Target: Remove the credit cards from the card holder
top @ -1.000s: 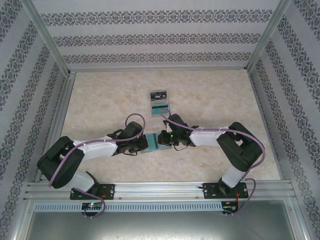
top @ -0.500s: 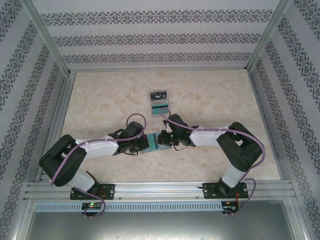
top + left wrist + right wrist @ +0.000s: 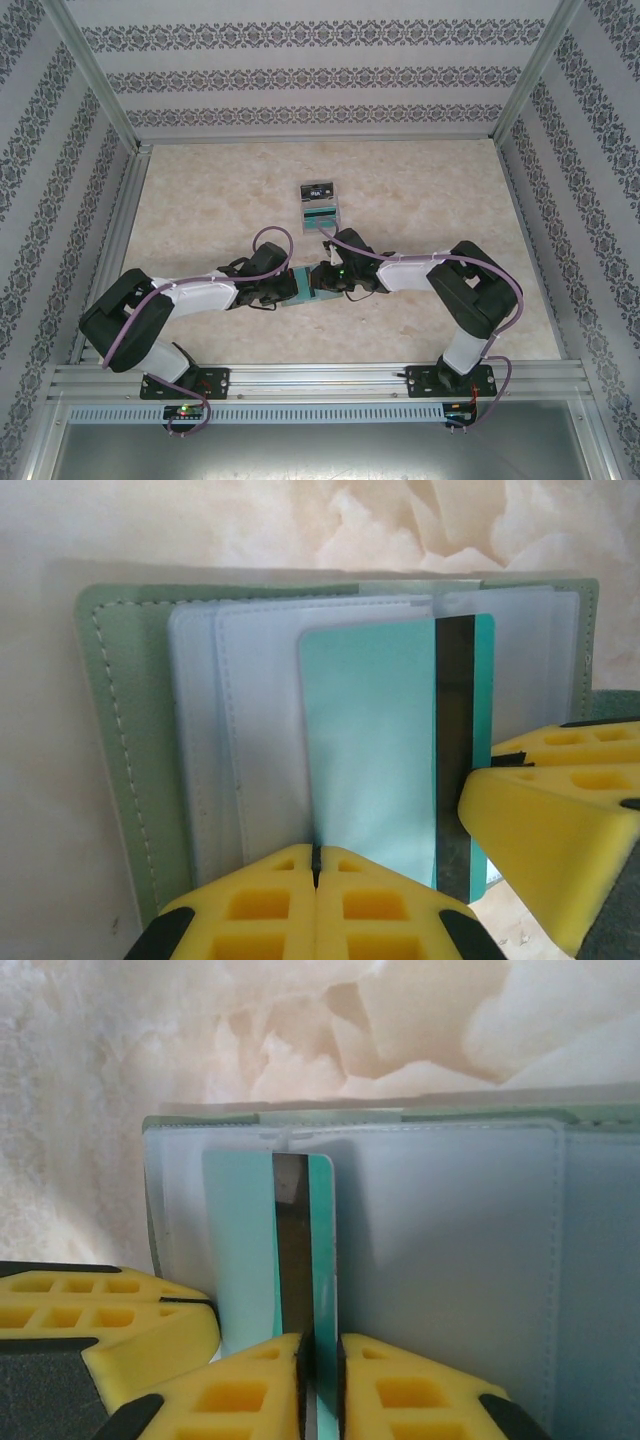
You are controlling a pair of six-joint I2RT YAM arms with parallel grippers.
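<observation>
Sage-green card holder (image 3: 110, 730), teal dark-striped credit card (image 3: 370, 750), marbled beige table (image 3: 200, 520)

Left arm (image 3: 190, 296) and right arm (image 3: 412, 270) folded inward, wrists near; left jaws closed, right jaws barely parted.

High overview, two close wrist views.
Looks down from above and behind onto the whole table (image 3: 420, 200); from opposite ends, close up, faces the same card holder (image 3: 110, 730).
</observation>
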